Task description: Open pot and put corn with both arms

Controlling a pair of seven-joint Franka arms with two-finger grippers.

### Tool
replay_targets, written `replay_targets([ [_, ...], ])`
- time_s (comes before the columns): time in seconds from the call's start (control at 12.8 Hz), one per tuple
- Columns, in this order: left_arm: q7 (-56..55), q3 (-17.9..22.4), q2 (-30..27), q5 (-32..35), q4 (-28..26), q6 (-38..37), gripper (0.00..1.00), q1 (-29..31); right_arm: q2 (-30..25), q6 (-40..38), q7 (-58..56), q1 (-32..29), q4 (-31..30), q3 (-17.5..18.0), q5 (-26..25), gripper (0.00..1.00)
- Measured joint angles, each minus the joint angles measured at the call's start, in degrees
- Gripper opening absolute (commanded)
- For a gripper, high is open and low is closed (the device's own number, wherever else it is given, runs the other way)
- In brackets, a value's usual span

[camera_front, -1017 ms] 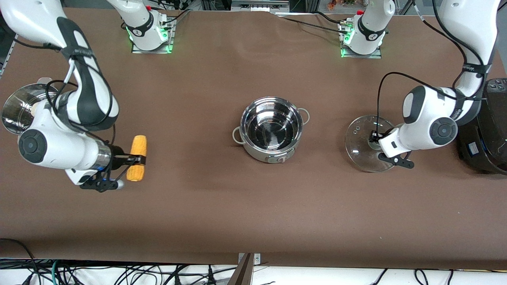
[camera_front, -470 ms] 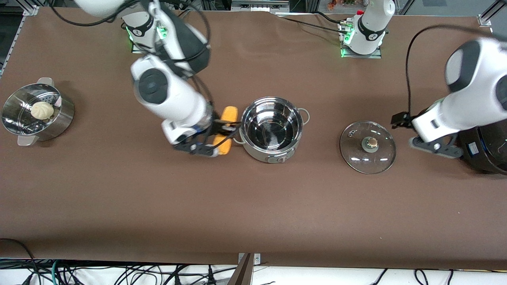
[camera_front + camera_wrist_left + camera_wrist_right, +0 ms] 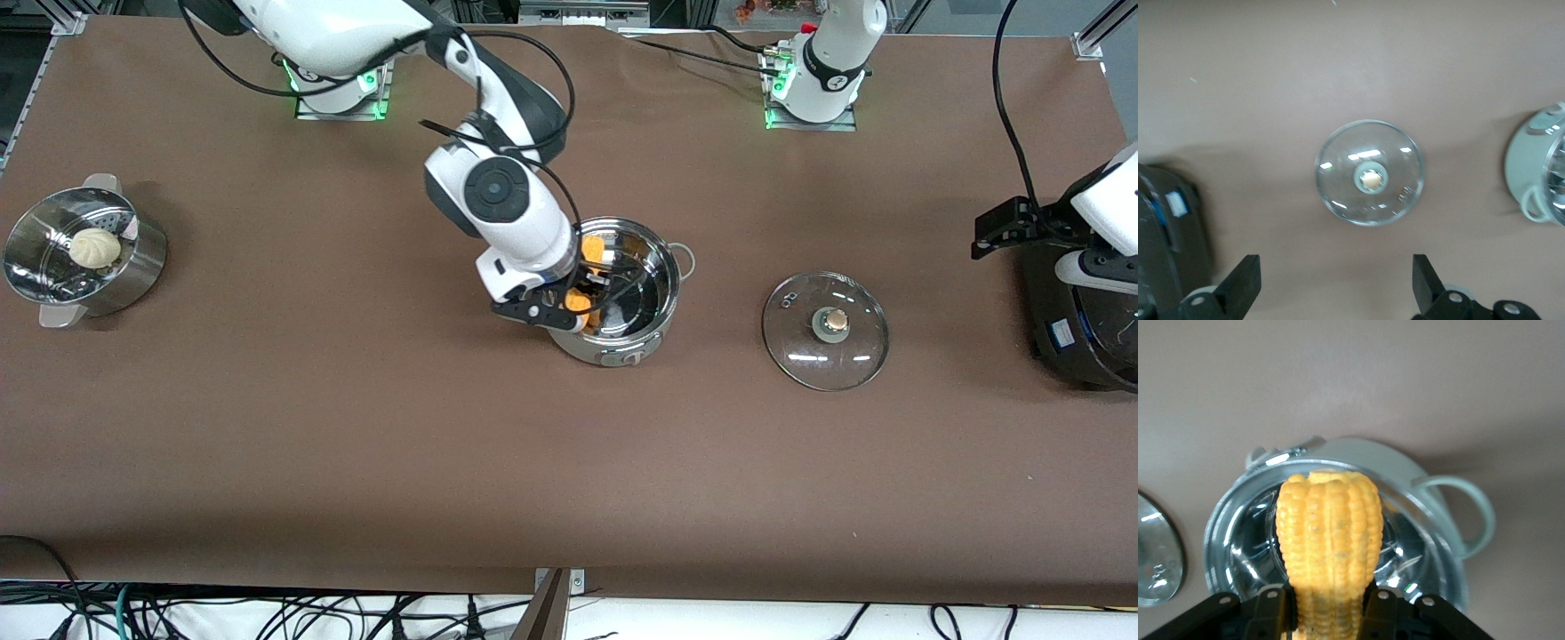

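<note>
The shiny steel pot (image 3: pixel 669 277) stands open mid-table. Its glass lid (image 3: pixel 827 331) with the tan knob lies flat on the table beside it, toward the left arm's end. My right gripper (image 3: pixel 576 293) is shut on the yellow corn (image 3: pixel 592 248) and holds it over the pot's opening. In the right wrist view the corn (image 3: pixel 1329 533) hangs between the fingers above the pot (image 3: pixel 1431 540). My left gripper (image 3: pixel 1009 229) is open and empty, up by the black cooker. The left wrist view (image 3: pixel 1335 287) shows it well back from the lid (image 3: pixel 1370 173).
A perforated steamer basket (image 3: pixel 147 260) holding a pale bun (image 3: pixel 95 246) sits at the right arm's end of the table. A large black cooker (image 3: pixel 1089 329) stands at the left arm's end, also seen in the left wrist view (image 3: pixel 1165 233).
My right gripper has carried the corn from beside the pot to over its opening. My left gripper has drawn farther away from the lid toward the black cooker.
</note>
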Motion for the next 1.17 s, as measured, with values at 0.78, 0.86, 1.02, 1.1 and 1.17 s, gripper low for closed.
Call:
replay_targets([
  [0.78,-1.0,0.5,-0.5,-1.9,-0.2,-0.7,1.00,1.6,4.4,3.9,3.5,3.4,0.5,-1.0,-4.7,1.00],
  [0.86,-1.6,3.4,-1.3,-1.9,-0.5,-1.0,1.00,-2.0,4.3,3.3,3.4,3.4,1.0,-1.0,-5.3,1.00],
  [1.02,-5.2,10.9,-3.2,-1.9,-1.9,-1.3,1.00,-11.1,3.2,-2.3,2.4,3.0,2.8,-1.5,-8.5,1.00],
  [1.1,-6.1,12.3,-3.8,-1.9,-2.4,-1.3,1.00,-13.0,1.7,-6.0,0.3,2.1,4.0,-1.9,-9.8,1.00],
  [1.17,-6.6,12.6,-4.1,-1.9,-2.8,-1.3,1.00,-13.3,-0.6,-9.7,-3.6,-0.1,4.9,-2.3,-10.3,1.00],
])
